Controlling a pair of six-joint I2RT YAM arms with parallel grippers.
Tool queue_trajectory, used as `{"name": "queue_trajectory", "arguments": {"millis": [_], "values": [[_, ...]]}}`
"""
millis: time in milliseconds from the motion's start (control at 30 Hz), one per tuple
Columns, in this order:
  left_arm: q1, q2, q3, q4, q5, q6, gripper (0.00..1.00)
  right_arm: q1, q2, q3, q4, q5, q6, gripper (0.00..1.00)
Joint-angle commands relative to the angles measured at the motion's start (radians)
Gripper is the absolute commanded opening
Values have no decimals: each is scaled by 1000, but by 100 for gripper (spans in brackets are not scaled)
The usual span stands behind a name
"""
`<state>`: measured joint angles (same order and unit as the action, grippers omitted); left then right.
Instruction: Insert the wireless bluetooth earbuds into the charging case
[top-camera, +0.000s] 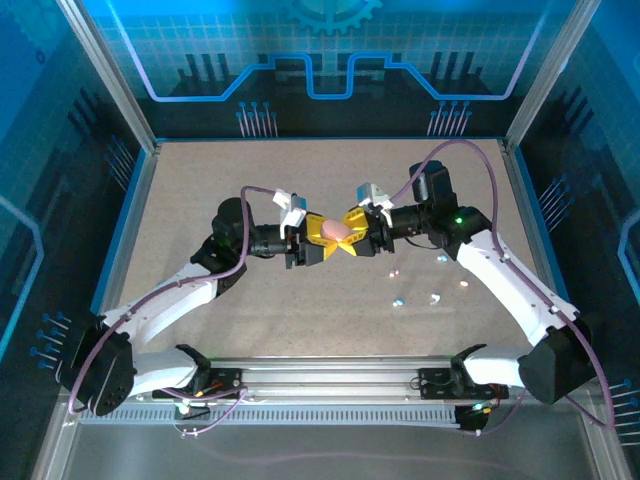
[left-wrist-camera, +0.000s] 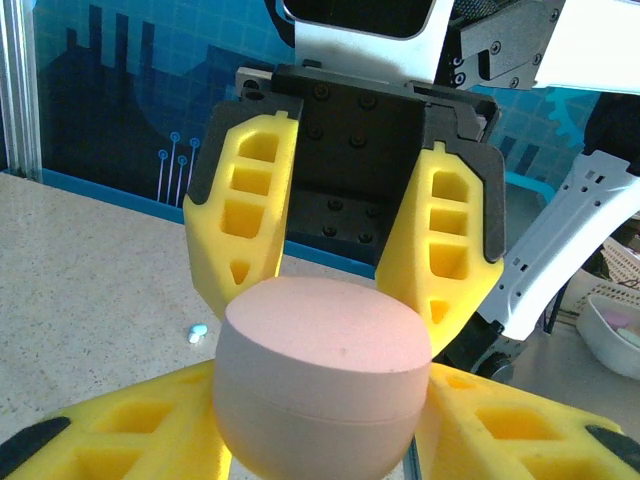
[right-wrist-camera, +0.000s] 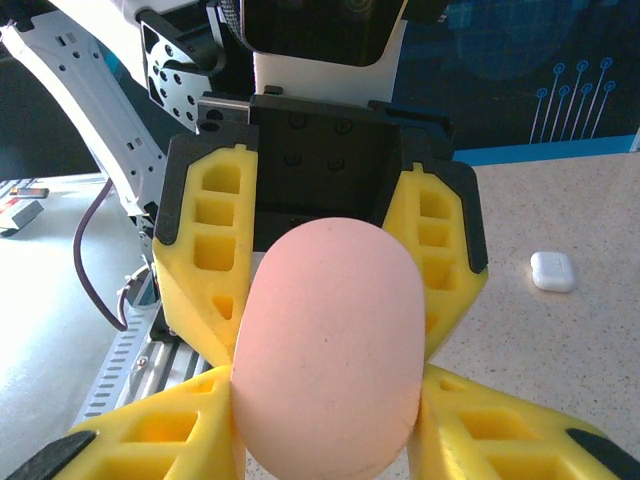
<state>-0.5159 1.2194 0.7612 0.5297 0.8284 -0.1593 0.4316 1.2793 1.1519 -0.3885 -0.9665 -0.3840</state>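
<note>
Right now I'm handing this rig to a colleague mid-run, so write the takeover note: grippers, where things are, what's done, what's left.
Left gripper: shut on the pink charging case, mid-table between the arms.
Right gripper: shut on the same case from the opposite side.
Case: its seam looks closed.
Earbuds: loose on the table, on the right arm's side.
Done: case gripped by both arms.
Left: open the case, pick up the earbuds, seat them inside.
</note>
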Motion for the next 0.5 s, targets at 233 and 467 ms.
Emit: {"name": "queue_trajectory", "arguments": {"millis": [233, 467], "values": [[0, -10, 45, 22, 60, -4, 43, 4, -12, 19, -15, 23, -32, 42], [-1, -3, 35, 17, 35, 16, 37, 1, -26, 23, 31, 120, 81, 47]]}}
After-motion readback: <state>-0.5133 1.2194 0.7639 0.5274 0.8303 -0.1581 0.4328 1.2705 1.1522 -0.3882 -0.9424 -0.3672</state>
